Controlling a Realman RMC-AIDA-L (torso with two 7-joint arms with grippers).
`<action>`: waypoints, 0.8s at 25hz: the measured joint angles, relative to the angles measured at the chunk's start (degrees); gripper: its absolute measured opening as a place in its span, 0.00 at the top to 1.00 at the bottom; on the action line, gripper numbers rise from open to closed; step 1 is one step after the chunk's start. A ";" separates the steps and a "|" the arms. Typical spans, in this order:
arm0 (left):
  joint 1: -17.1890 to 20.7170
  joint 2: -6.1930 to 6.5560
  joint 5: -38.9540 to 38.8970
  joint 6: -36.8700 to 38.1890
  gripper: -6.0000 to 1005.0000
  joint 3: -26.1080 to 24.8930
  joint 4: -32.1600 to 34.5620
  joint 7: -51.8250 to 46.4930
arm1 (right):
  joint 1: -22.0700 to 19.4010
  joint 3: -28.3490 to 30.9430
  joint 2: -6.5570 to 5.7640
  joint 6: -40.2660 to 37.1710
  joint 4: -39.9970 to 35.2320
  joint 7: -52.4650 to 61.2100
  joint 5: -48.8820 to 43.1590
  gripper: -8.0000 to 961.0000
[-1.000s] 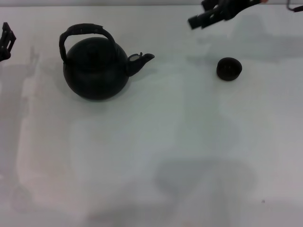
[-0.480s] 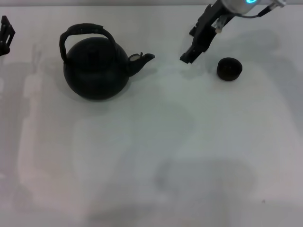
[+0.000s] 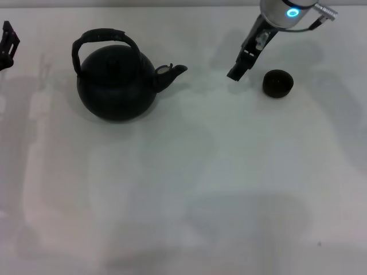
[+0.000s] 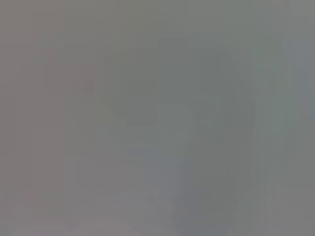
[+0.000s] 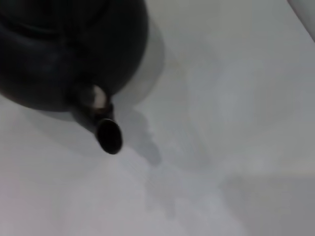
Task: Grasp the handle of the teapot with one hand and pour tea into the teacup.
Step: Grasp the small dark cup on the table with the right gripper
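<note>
Teapot sits upright on the white table, handle arched above, spout aimed at the teacup well apart. Right gripper hangs just beside the teacup, on the teapot's side; I cannot tell its finger state. Left gripper waits beyond the teapot's far side, likewise unreadable.

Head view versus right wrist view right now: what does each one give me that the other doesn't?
Only the head view shows the teacup, the handle arching over the pot, the right pincer hanging between spout and cup, and the left pincer parked at the far left edge. Only the right wrist view looks straight into the spout opening. Both show the teapot standing on the white table, untouched.
</note>
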 joint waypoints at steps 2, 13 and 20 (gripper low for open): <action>0.00 0.01 0.00 0.00 0.17 0.00 -0.02 0.00 | 0.67 0.05 -0.01 0.86 1.74 1.15 -0.04 0.19; -0.03 0.01 -0.63 -0.05 0.17 0.00 -0.15 0.00 | 0.29 0.04 0.18 2.95 3.14 11.06 -1.37 0.20; -0.19 0.04 -0.62 -0.11 0.17 0.00 -0.88 0.00 | -0.65 -0.02 0.21 5.24 5.65 13.37 -1.41 0.20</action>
